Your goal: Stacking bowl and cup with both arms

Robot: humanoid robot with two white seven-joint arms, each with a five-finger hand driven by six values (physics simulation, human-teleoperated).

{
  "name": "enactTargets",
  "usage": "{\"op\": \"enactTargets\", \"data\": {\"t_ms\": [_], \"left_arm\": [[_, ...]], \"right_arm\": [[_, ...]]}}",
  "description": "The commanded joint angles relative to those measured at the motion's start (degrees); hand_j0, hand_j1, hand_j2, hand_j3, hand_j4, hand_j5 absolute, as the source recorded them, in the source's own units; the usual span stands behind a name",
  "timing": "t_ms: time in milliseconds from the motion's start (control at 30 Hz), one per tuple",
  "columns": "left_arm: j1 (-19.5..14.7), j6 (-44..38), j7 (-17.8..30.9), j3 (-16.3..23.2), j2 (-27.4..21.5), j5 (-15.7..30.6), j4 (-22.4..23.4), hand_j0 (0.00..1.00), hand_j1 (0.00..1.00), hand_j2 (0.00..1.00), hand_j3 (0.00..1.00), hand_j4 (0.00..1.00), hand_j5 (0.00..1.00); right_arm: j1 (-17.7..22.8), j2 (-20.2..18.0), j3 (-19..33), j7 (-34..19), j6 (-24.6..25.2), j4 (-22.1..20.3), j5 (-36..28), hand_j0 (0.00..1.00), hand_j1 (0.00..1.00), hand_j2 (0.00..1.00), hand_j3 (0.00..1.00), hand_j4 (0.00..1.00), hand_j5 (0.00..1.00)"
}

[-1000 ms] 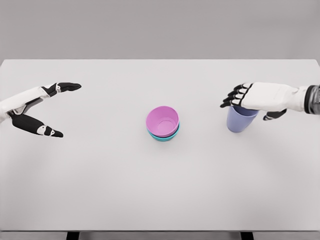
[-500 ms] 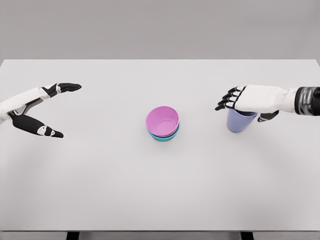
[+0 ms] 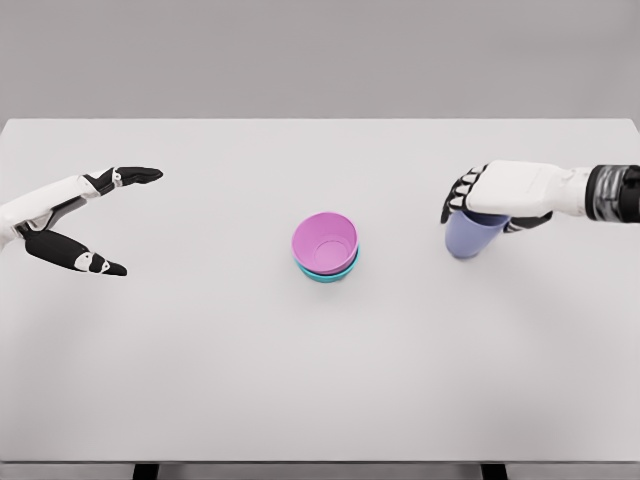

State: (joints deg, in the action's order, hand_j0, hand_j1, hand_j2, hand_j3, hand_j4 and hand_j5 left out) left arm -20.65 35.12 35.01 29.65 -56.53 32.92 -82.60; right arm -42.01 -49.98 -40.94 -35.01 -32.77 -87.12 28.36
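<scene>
Right hand (image 3: 492,200) clamped over the rim of a purple cup (image 3: 470,234), right of centre on the white surface (image 3: 200,380).
Pink bowl (image 3: 325,240) nested in teal bowl (image 3: 328,272) at centre; left hand (image 3: 75,222) wide, holding nothing, far left.

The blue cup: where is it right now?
In the head view the blue cup is right of centre, gripped from above by the right hand, right of the pink bowl.
</scene>
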Motion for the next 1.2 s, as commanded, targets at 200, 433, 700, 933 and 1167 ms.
{"op": "enactTargets", "data": {"t_ms": [200,433,700,933,1167], "left_arm": [[0.0,-0.12,-0.01,-0.03,-0.07,0.48,-0.02,1.0,1.0,1.0,1.0,1.0,1.0],[0.0,-0.12,-0.01,-0.03,-0.07,0.48,-0.02,1.0,1.0,1.0,1.0,1.0,1.0],[0.0,-0.12,-0.01,-0.03,-0.07,0.48,-0.02,1.0,1.0,1.0,1.0,1.0,1.0],[0.0,-0.12,-0.01,-0.03,-0.07,0.48,-0.02,1.0,1.0,1.0,1.0,1.0,1.0],[0.0,-0.12,-0.01,-0.03,-0.07,0.48,-0.02,1.0,1.0,1.0,1.0,1.0,1.0]], "right_arm": [[-1.58,2.52,0.6,0.01,0.42,0.29,-0.41,0.64,0.64,0.64,0.64,0.64,0.64],[-2.2,5.68,3.76,0.01,-0.46,-1.64,-0.41,0.64,0.64,0.64,0.64,0.64,0.64],[-4.66,10.43,3.85,0.01,-0.28,-7.18,-0.68,0.65,0.65,0.65,0.65,0.65,0.65],[-4.66,13.24,2.89,0.01,-0.19,-12.28,-0.85,0.65,0.65,0.65,0.65,0.65,0.65],[-4.66,16.05,-2.83,0.01,0.16,-12.28,-0.85,0.65,0.65,0.65,0.65,0.65,0.65]]}}
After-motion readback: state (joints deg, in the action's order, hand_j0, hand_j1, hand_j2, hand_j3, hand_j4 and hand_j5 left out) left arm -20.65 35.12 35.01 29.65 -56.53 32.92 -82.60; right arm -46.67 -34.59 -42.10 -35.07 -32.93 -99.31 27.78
